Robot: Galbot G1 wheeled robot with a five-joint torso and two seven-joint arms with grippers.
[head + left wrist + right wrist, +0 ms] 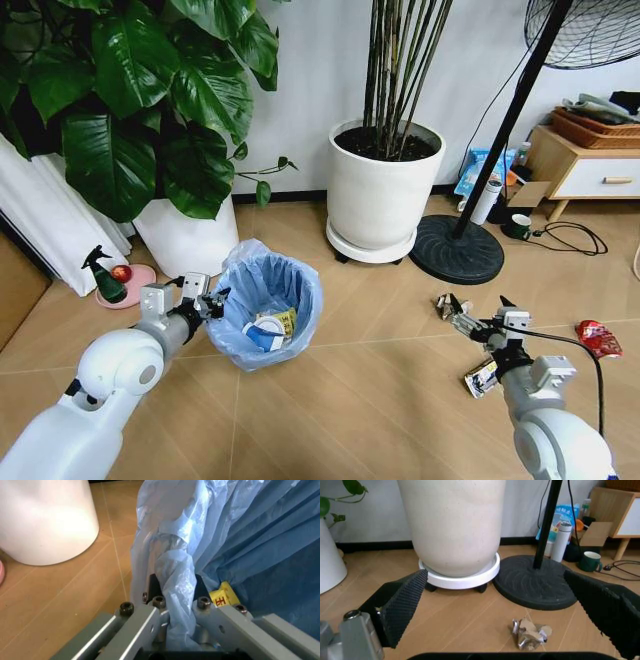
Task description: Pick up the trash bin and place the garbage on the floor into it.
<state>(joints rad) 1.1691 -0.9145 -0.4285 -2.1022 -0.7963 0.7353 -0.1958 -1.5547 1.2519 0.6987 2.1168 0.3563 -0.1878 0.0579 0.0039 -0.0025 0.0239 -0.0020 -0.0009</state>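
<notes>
The trash bin [265, 300], covered by a light-blue bag, stands on the floor [380, 400] beside my left gripper [212, 300]. That gripper is shut on the bin's near rim, with the bag [175, 577] pinched between its fingers [150, 618]. Inside the bin lie a blue-white cup [262, 337] and a yellow wrapper [286, 320] [223, 594]. My right gripper [478, 314] hangs open well above the floor, its pads [402, 607] spread wide. A crumpled paper wad [447, 304] [530, 634] lies on the floor ahead of it. A silver wrapper [481, 379] and a crumpled red wrapper [598, 338] lie nearby.
A large white plant pot [383, 190] on a wheeled base and a fan's round black foot [457, 250] stand behind the litter. A second white pot [185, 240] sits left of the bin. A green mug [518, 226], cable [575, 238] and wooden cabinet [585, 170] are far right.
</notes>
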